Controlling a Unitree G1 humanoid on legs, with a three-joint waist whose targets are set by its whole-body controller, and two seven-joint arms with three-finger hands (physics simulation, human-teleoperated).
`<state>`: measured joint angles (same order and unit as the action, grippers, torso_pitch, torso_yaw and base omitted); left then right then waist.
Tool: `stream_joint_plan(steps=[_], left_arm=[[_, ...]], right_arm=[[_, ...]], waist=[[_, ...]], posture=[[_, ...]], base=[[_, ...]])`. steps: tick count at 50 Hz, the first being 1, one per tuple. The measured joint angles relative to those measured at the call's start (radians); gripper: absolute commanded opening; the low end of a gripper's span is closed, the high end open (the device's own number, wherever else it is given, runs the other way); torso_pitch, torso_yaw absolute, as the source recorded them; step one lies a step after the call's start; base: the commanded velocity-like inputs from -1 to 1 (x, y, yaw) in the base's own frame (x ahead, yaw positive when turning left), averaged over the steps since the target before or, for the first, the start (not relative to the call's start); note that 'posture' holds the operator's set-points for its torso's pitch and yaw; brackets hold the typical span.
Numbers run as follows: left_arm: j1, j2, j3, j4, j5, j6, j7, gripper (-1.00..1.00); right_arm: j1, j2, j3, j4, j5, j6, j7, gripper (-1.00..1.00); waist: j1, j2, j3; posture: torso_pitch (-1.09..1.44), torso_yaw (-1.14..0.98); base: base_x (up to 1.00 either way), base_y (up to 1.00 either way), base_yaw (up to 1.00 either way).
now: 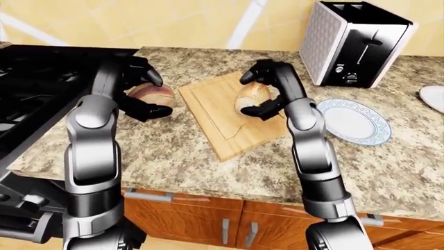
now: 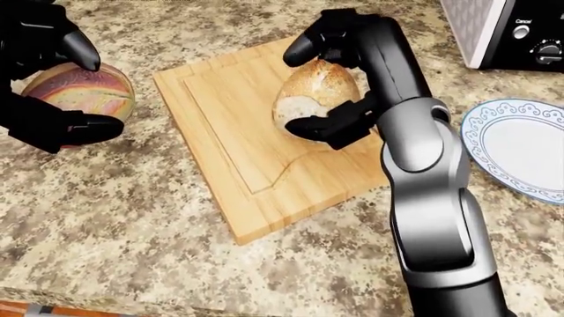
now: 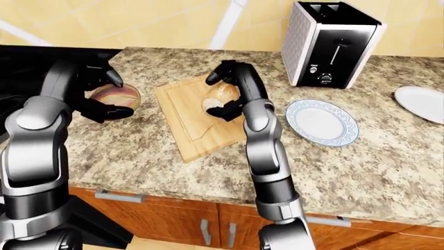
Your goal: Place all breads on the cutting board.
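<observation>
A wooden cutting board [image 2: 238,165] lies on the granite counter in the middle of the head view. My right hand [image 1: 251,95] is shut on a pale crusty bread roll [image 2: 317,92] and holds it over the board's upper right part; I cannot tell whether the roll touches the board. My left hand [image 1: 158,96] is shut on a round loaf with pink and yellow swirls [image 2: 84,89], left of the board, over the counter and apart from the board.
A white toaster [image 1: 354,44] stands at the top right. A blue-rimmed plate [image 1: 354,121] lies right of the board, and a plain white plate [image 1: 435,96] at the right edge. A black stove [image 1: 35,88] fills the left. Wooden cabinets [image 1: 208,219] are below the counter edge.
</observation>
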<state>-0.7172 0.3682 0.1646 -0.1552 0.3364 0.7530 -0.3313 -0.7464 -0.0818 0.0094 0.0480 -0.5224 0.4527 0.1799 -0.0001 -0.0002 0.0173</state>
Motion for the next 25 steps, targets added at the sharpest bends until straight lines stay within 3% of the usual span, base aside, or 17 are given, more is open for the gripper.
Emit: stream_joint_plan(steps=[5, 6, 7, 9, 12, 14, 25], left_arm=[[-0.002, 0.0, -0.001, 0.006, -0.001, -0.002, 0.0, -0.65], [-0.002, 0.001, -0.001, 0.006, -0.001, -0.002, 0.0, -0.65], [-0.003, 0.001, -0.001, 0.006, -0.001, -0.001, -0.001, -0.65], [-0.005, 0.002, -0.001, 0.005, -0.001, 0.0, -0.001, -0.65], [-0.005, 0.001, -0.003, 0.004, 0.0, 0.001, -0.001, -0.65], [-0.004, 0.002, -0.003, 0.002, 0.001, 0.003, -0.003, -0.65], [-0.018, -0.002, -0.009, 0.007, 0.006, 0.004, -0.003, -0.65]], right_arm=[[0.003, 0.002, 0.001, -0.009, -0.011, 0.002, 0.011, -0.05], [0.004, 0.002, 0.001, -0.015, -0.014, 0.008, 0.017, 0.22], [0.006, 0.002, 0.002, -0.024, -0.017, 0.016, 0.025, 0.35], [0.014, 0.002, 0.007, -0.037, -0.022, 0.034, 0.047, 0.44], [0.022, 0.002, 0.015, -0.047, -0.029, 0.058, 0.079, 0.84], [0.028, 0.004, 0.017, -0.052, -0.034, 0.059, 0.094, 0.96], [0.044, 0.007, 0.015, -0.107, -0.06, 0.079, 0.152, 1.0]], waist=[[0.001, 0.001, 0.0], [0.0, 0.001, 0.0], [0.0, 0.001, 0.001], [0.0, 0.0, 0.002], [-0.001, -0.005, 0.0], [-0.002, -0.008, -0.002], [-0.001, -0.008, 0.003]], posture=[[0.0, 0.0], [0.0, 0.0], [0.0, 0.0], [0.0, 0.0], [0.0, 0.0], [0.0, 0.0], [0.0, 0.0]], base=[[0.0, 0.0, 0.0], [0.0, 0.0, 0.0], [0.0, 0.0, 0.0], [0.0, 0.0, 0.0], [0.0, 0.0, 0.0], [0.0, 0.0, 0.0], [0.0, 0.0, 0.0]])
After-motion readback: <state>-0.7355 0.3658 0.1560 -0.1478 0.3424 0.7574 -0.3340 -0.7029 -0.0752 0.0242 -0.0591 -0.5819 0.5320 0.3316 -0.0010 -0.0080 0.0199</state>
